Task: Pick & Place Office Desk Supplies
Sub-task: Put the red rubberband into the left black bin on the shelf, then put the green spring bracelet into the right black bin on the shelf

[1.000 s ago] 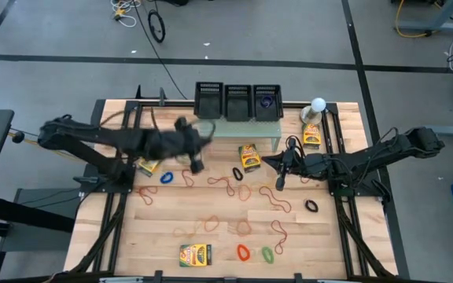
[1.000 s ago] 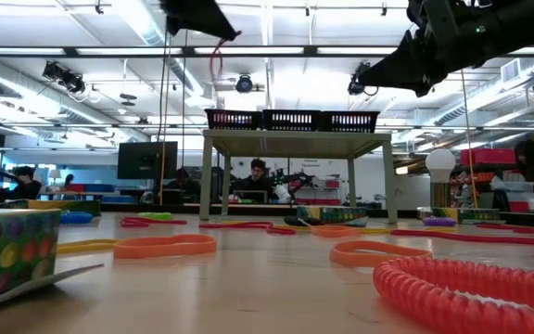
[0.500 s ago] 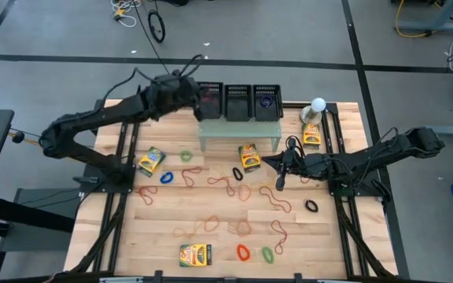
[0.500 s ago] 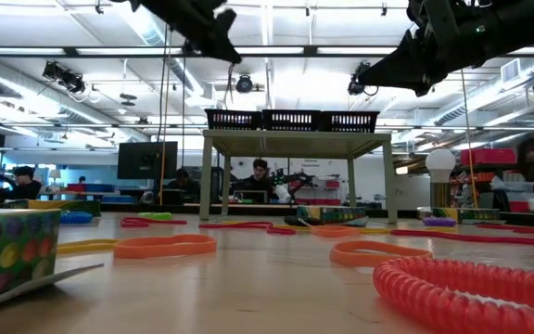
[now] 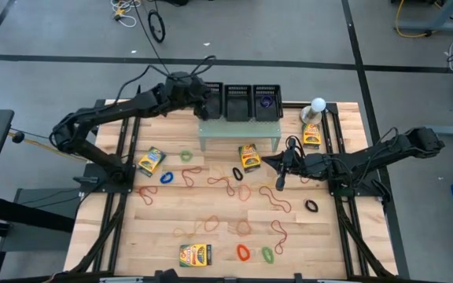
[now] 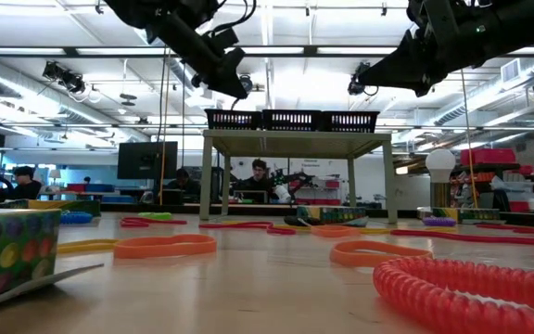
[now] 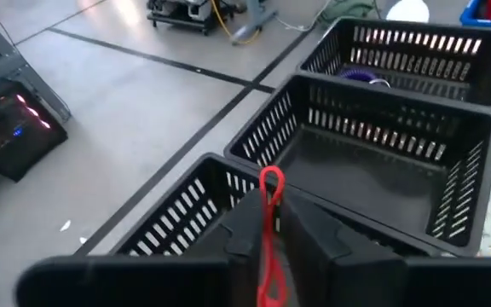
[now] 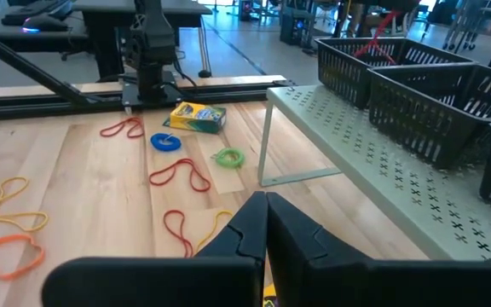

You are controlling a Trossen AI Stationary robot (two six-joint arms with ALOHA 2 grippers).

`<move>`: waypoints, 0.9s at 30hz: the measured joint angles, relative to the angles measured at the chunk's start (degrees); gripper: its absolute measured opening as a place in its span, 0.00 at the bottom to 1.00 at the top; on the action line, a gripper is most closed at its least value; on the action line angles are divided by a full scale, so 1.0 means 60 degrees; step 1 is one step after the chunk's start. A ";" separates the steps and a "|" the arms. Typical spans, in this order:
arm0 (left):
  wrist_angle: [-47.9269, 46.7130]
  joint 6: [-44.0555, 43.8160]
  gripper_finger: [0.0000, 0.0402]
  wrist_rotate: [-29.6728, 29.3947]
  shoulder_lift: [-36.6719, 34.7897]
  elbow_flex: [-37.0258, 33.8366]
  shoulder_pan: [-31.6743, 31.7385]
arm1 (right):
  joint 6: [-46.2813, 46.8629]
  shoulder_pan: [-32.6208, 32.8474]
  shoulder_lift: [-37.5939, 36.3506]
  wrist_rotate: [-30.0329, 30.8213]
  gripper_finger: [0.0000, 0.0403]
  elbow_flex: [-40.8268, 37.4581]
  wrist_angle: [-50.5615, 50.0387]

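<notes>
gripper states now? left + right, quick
Left gripper: over the leftmost black bin, red rubber band between its fingers; grip or release cannot be told.
Right gripper: shut, empty, waiting above the table.

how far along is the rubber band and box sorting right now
Early. Done: a purple band lies in the far basket. In hand: the left gripper hangs over the near basket with a red band between its jaws. Left: many bands such as the orange one and four boxes, one at the front edge. The right gripper waits shut mid-table.
</notes>
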 joint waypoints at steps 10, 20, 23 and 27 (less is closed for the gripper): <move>-0.3008 -0.0159 0.38 0.0705 0.0000 0.1473 0.0146 | -0.0003 -0.0011 0.0000 -0.0003 0.03 0.0000 -0.0004; -0.5864 0.0282 0.52 0.0778 0.0208 0.3032 0.0303 | 0.0004 -0.0011 0.0000 -0.0003 0.03 0.0000 -0.0002; -0.6348 0.0548 0.49 0.0814 0.0002 0.3168 0.0040 | 0.0007 -0.0008 0.0000 -0.0003 0.03 0.0000 -0.0004; -0.6357 0.0370 0.33 0.0894 -0.0478 0.2640 -0.0749 | 0.0000 -0.0008 0.0000 -0.0003 0.03 0.0000 -0.0004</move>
